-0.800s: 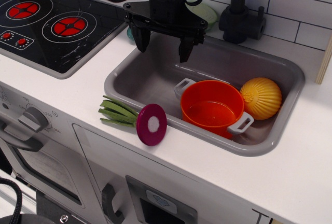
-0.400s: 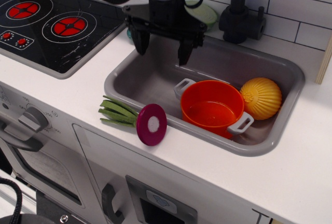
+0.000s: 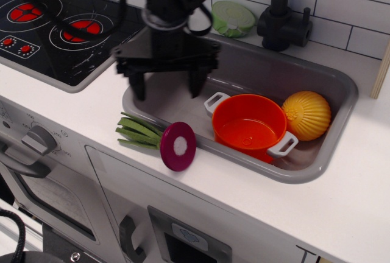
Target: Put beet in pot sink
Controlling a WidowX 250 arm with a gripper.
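Hovering over the near-left corner of the sink (image 3: 332, 77), the gripper (image 3: 166, 87) hangs with its two dark fingers (image 3: 138, 85) spread wide apart and nothing between them. Its image is a little blurred.

On the white counter (image 3: 341, 208), just outside the sink's front rim, lies the beet (image 3: 178, 146). Its purple disc with a pale centre stands tilted on edge, facing the viewer, and its green leaves run off to the left, flat along the counter. So the beet's long axis goes left to right, roughly along the sink's front edge.

From the gripper, the beet lies toward the viewer and lower down, the disc slightly to the right of the midpoint between the fingers. The fingers also spread left to right, in line with the beet's length, so I judge a turn of the wrist might suit a grasp across it.

Inside the sink, the orange pot (image 3: 250, 125) sits empty, to the right of the beet and well apart from the gripper. A yellow ball (image 3: 306, 114) touches the pot's far-right side.
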